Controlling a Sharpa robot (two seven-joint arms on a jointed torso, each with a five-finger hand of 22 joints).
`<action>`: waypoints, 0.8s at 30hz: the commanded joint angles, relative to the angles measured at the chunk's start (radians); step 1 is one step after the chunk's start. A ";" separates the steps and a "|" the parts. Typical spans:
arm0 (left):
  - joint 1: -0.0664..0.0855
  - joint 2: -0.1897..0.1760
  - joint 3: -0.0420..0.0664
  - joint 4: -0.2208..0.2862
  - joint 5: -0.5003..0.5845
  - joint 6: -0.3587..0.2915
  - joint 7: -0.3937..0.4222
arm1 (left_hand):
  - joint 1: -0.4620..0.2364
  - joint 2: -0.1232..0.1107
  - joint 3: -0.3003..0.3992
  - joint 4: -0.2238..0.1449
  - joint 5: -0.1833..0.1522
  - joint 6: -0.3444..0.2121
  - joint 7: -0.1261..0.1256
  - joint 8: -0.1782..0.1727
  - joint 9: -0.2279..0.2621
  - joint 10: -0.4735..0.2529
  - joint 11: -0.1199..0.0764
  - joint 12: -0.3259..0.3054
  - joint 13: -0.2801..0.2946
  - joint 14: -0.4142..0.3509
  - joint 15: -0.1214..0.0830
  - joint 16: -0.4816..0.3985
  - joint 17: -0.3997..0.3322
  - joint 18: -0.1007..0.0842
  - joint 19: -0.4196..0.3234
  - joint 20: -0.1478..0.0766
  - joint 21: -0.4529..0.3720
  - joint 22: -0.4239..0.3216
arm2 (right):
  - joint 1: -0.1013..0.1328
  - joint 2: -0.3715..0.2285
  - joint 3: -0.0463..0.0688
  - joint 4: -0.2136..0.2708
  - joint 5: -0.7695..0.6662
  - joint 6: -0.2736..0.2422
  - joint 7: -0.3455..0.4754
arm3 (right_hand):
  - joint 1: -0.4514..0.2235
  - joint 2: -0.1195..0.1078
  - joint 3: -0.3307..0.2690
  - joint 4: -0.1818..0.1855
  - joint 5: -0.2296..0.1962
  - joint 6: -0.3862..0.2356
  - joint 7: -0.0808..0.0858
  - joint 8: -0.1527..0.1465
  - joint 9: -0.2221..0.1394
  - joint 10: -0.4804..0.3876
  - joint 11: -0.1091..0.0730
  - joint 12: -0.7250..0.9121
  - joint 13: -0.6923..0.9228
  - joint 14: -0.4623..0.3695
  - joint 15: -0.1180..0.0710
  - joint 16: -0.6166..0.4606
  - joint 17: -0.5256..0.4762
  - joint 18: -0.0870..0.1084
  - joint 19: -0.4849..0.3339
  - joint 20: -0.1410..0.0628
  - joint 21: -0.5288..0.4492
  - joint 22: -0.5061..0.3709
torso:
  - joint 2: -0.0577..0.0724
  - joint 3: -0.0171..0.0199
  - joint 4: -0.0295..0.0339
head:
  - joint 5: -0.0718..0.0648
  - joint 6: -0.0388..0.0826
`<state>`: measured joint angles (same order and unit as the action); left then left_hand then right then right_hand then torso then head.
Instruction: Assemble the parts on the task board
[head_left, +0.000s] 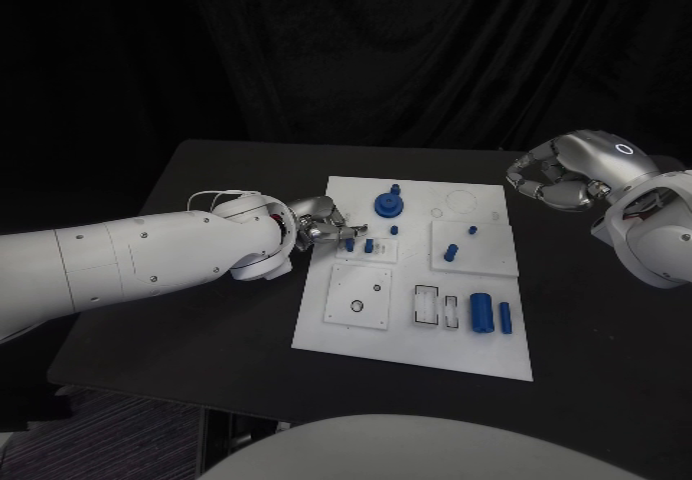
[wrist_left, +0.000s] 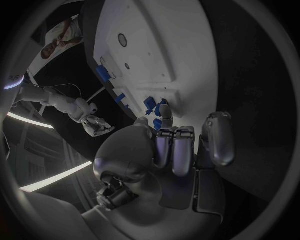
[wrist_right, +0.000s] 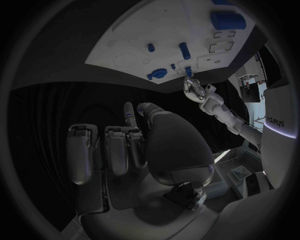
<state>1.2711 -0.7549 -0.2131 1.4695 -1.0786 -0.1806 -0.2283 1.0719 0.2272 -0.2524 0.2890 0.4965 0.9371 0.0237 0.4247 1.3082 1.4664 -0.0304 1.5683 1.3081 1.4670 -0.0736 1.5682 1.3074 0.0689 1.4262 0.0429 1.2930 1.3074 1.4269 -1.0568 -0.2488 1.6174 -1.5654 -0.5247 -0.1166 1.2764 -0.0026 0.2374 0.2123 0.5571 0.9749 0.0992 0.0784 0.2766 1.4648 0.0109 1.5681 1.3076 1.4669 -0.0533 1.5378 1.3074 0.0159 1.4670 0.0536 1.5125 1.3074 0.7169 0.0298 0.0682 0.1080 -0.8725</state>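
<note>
1. The task board lies in the middle of the black table, a white plate with several raised tiles and cut-outs
2. Blue parts are scattered over it: a round knob-like part near the far edge, a short peg on the right tile, two cylinders lying side by side near the right edge, and two small pegs on the left tile
3. The left hand reaches over the board's left edge, fingertips right at those small pegs; it seems to pinch one, but I cannot tell for sure whether it has a grip
4. The right hand hovers off the board's far right corner, fingers curled in, clenched on nothing
5. I judge the step in hand to be seating a small peg in the left tile. To do it well, keep the peg upright, line it over its hole before pressing, push straight down, and let go only once it sits flush, without nudging its neighbour
</note>
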 joint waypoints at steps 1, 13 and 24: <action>-0.002 0.000 0.001 0.001 0.000 0.012 0.004 | 0.054 -0.008 0.027 0.000 0.045 -0.012 -0.002 0.007 0.020 0.104 -0.010 0.003 0.263 0.104 -0.006 0.003 0.263 -0.003 -0.002 -0.009 0.004 0.177 | -0.003 -0.002 0.001 0.002 -0.003 0.003 -0.017 | 0.010 -0.003 0.006 -0.001 0.006 0.004 -0.001 -0.006 -0.001 0.106 -0.006 0.003 0.263 0.085 -0.006 -0.004 0.170 0.002 0.072 -0.003 -0.003 0.239 | 0.001 0.0001 0.0000 | 0.001 0.000; -0.002 0.000 0.001 0.001 0.000 0.040 -0.019 | 0.126 -0.058 0.084 0.000 0.091 -0.022 -0.004 0.005 0.017 0.104 -0.013 0.003 0.263 0.104 -0.009 0.003 0.263 -0.003 -0.003 -0.012 0.003 0.177 | -0.003 -0.002 0.001 0.003 -0.003 0.002 -0.017 | 0.011 -0.003 0.007 -0.002 0.007 0.004 -0.001 -0.006 -0.001 0.106 -0.006 0.003 0.263 0.085 -0.007 -0.004 0.171 0.002 0.072 -0.003 -0.004 0.239 | 0.001 0.0000 0.0003 | 0.004 0.000; -0.002 0.001 0.001 0.000 -0.001 0.051 -0.031 | 0.141 -0.079 0.101 -0.002 0.072 -0.025 -0.003 0.002 0.014 0.104 -0.012 0.003 0.263 0.104 -0.008 0.003 0.263 -0.003 -0.002 -0.012 0.005 0.177 | -0.003 -0.003 0.001 0.004 -0.003 0.002 -0.018 | 0.011 -0.003 0.007 -0.002 0.007 0.004 -0.001 -0.006 -0.001 0.106 -0.006 0.003 0.263 0.085 -0.007 -0.004 0.171 0.002 0.072 -0.003 -0.004 0.239 | 0.001 -0.0002 -0.0009 | 0.005 0.000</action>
<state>1.2710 -0.7560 -0.2122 1.4687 -1.0789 -0.1467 -0.2559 1.2119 0.1544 -0.1565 0.2882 0.5718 0.9181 0.0215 0.4277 1.3080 1.4635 -0.0332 1.5685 1.3097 1.4669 -0.0733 1.5682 1.3074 0.0689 1.4225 0.0393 1.2930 1.3074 1.4266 -1.0581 -0.2489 1.6191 -1.5654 -0.5239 -0.1174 1.2803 -0.0065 0.2374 0.2123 0.5610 0.9749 0.0993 0.0784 0.2767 1.4648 0.0109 1.5681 1.3074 1.4669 -0.0533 1.5378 1.3074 0.0159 1.4670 0.0536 1.5125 1.3074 0.7178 0.0298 0.0681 0.1122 -0.8724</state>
